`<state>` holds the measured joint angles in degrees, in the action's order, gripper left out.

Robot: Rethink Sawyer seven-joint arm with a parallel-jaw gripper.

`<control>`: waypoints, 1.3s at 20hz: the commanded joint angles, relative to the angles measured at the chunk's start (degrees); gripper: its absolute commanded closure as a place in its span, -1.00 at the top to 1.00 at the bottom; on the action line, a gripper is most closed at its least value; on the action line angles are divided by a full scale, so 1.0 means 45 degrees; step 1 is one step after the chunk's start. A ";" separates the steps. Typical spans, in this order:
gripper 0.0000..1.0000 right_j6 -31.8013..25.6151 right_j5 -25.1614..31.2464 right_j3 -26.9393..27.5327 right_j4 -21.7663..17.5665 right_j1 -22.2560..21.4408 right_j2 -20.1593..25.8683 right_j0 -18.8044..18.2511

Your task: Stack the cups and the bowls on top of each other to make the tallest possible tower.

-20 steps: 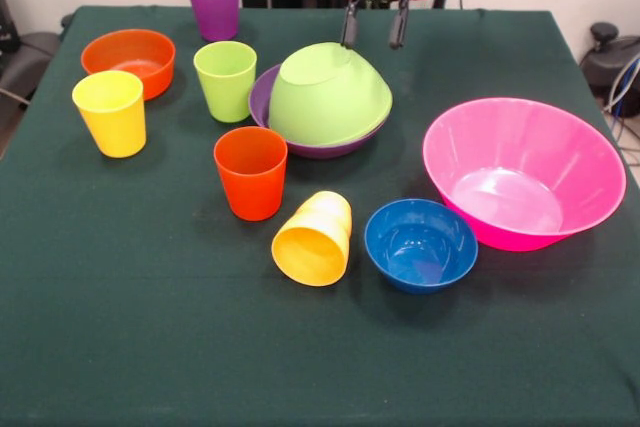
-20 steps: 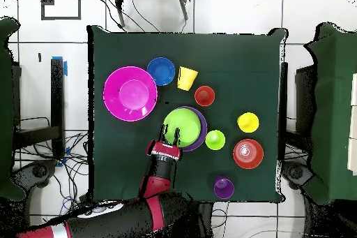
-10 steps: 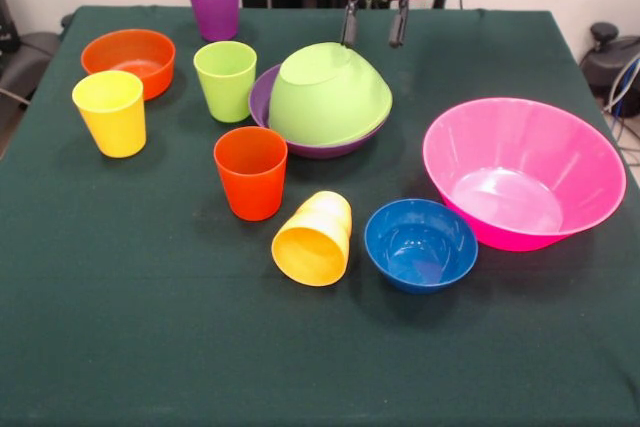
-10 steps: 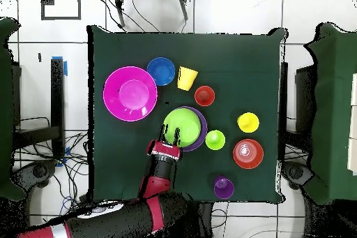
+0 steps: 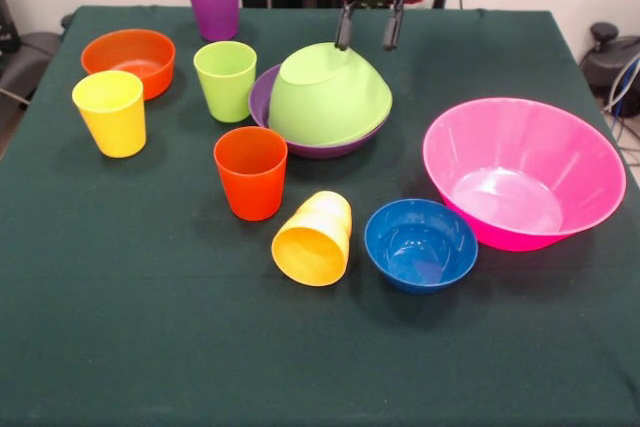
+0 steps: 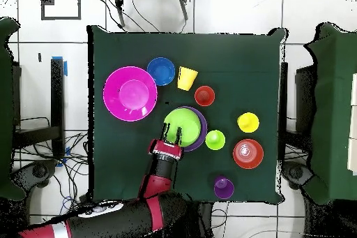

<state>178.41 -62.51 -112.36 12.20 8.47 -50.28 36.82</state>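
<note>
Lime green bowl [image 5: 329, 95] lies upside down and tilted inside the purple bowl [image 5: 268, 92], and my jaws [image 5: 366, 29] hang spread apart and empty just behind it, touching nothing. The pink bowl [image 5: 522, 172] stands to one side; the blue bowl [image 5: 420, 244] and the tipped yellow-orange cup [image 5: 314, 238] sit nearer the worktop's [image 5: 150, 347] wide bare front. The lime green cup [image 5: 226, 80] stands just beside the purple bowl.
</note>
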 commanded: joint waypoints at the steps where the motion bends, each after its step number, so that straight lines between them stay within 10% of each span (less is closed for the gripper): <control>1: 1.00 -0.0661 0.0017 0.0633 0.1109 0.0975 0.1990 0.0322; 26: 1.00 -0.0428 -0.0292 0.0889 0.4309 0.2570 0.2492 0.1522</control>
<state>178.41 -62.53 -112.32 26.35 16.20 -49.32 41.62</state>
